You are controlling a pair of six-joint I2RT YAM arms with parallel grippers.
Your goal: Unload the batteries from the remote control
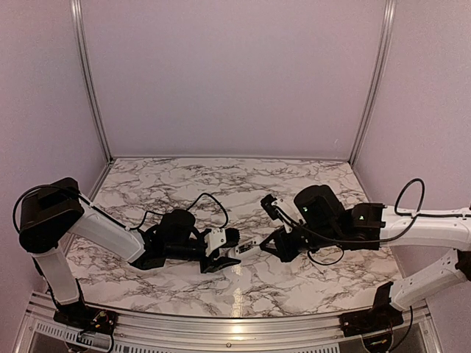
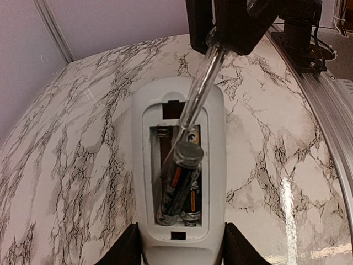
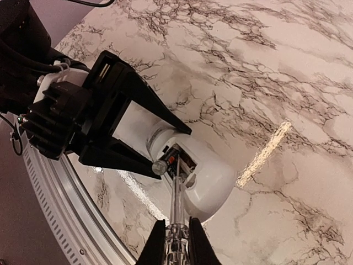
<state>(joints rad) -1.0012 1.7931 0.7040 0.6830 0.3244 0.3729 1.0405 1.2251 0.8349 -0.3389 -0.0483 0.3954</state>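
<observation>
The white remote control lies with its open battery recess facing up, clamped at its near end by my left gripper. Two dark batteries sit in the recess. One battery is tilted up, its far end lifted out. The other battery lies flat beside it. My right gripper is shut on a clear thin stick, whose tip reaches into the recess under the raised battery. In the top view the left gripper, remote and right gripper meet at the table's front centre.
A marble-patterned table top lies under both arms. An aluminium rail runs along the near edge, close below the remote. Purple walls and metal posts enclose the back and sides. Black cables loop above the wrists.
</observation>
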